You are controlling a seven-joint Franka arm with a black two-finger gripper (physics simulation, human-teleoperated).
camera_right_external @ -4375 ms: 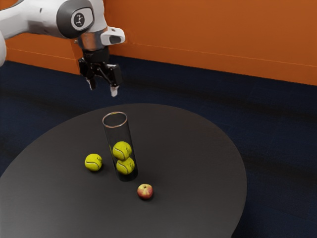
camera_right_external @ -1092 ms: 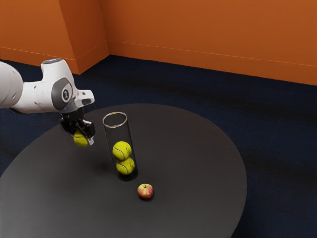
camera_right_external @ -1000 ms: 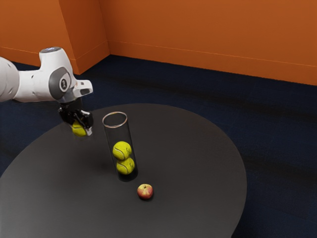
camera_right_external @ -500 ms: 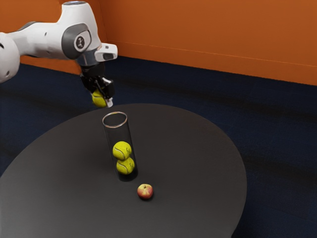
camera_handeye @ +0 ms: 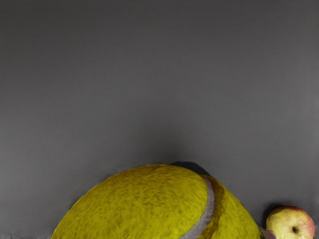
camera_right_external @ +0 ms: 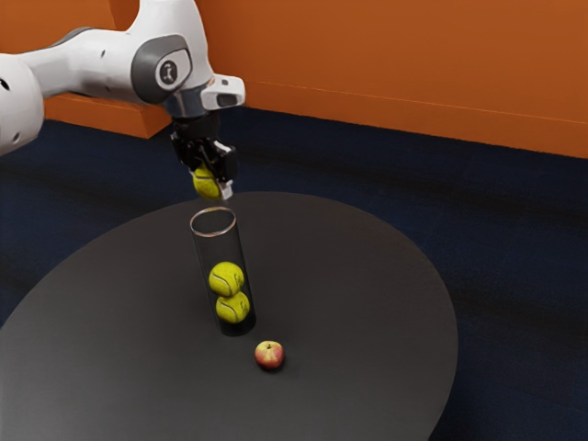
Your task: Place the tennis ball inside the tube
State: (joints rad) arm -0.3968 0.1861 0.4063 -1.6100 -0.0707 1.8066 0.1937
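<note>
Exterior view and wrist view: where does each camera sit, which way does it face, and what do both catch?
Exterior view: beside the arm, looking down across the table; arm and jaws show, the jaws shut on the raised tennis ball.
Wrist view: on the arm's hand, facing down to the table, the held ball large at the lower edge.
Shared: held ball, apple, table.

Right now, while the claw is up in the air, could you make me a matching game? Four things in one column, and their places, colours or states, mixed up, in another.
Things
1. Tube
2. Tennis ball outside it
3. Apple
4. Table

Places, colours or states
A. Red and yellow
B. Dark, with a rounded edge
C. Clear, with two tennis balls inside
D. Gripped by the claw

Right pairs: 1-C, 2-D, 3-A, 4-B
</note>
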